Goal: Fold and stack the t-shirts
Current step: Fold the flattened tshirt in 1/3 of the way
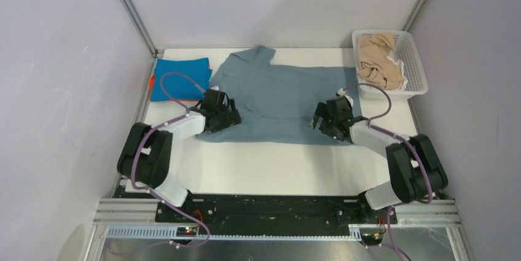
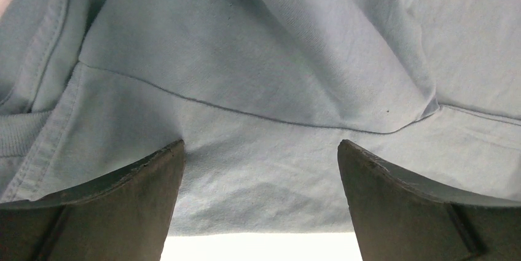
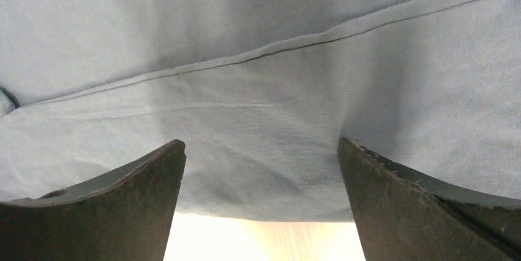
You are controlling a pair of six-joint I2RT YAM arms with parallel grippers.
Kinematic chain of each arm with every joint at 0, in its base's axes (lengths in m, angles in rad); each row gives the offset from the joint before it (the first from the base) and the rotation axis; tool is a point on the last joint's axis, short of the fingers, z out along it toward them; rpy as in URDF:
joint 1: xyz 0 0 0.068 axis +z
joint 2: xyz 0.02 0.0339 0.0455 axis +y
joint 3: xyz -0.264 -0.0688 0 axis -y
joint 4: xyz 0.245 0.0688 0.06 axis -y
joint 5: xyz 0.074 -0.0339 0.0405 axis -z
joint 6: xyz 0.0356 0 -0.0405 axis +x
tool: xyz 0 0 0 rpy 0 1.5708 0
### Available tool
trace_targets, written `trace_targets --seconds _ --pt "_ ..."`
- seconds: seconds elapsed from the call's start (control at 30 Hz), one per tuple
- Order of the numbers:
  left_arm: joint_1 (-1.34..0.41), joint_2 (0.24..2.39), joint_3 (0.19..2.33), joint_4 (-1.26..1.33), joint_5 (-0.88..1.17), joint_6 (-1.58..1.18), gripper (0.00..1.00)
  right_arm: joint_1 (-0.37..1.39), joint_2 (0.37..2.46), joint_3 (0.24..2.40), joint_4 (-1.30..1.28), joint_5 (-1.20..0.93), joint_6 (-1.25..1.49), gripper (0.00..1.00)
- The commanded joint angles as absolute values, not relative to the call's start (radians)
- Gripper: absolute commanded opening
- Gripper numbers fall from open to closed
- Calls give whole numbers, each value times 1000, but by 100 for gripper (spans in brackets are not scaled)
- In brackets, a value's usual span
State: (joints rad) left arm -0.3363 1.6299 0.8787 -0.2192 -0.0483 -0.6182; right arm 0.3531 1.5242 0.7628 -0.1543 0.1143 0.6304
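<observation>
top external view: your grey-blue shirt (image 1: pixel 289 98) lies spread across the surface (image 1: pixel 276 169) — the left fingers (image 1: pixel 232 115) and right fingers (image 1: pixel 319 121) both stand wide open over its near edge, holding nothing. a folded blue shirt (image 1: pixel 178 77) sits far left; beige shirts (image 1: pixel 378 61) lie in the basket (image 1: pixel 418 70).

A lab test cell: plain white walls (image 1: pixel 55 58), aluminium framing (image 1: pixel 132 12), bolted-down robot arms (image 1: pixel 150 156).
</observation>
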Motion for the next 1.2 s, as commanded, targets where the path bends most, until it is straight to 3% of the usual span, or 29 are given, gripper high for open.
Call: trace_targets --seconds 0.0,0.43,0.6,0.73,0.9,1.17 --pt "-386 1521 713 -297 -47 -709 100 384 1390 598 -266 57 697 99" --pt "-579 1045 270 -401 -75 -1033 100 529 857 425 -674 154 884 99" --pt "-606 842 238 -531 -84 -1059 100 553 728 445 -818 118 903 99" --pt "-606 713 288 -566 -109 -1005 100 653 692 488 -744 170 859 99" --pt "-606 693 409 -568 -190 -930 100 756 856 650 -517 196 749 100" --pt "-603 806 451 -551 -218 -873 100 874 1404 983 -209 88 671 95"
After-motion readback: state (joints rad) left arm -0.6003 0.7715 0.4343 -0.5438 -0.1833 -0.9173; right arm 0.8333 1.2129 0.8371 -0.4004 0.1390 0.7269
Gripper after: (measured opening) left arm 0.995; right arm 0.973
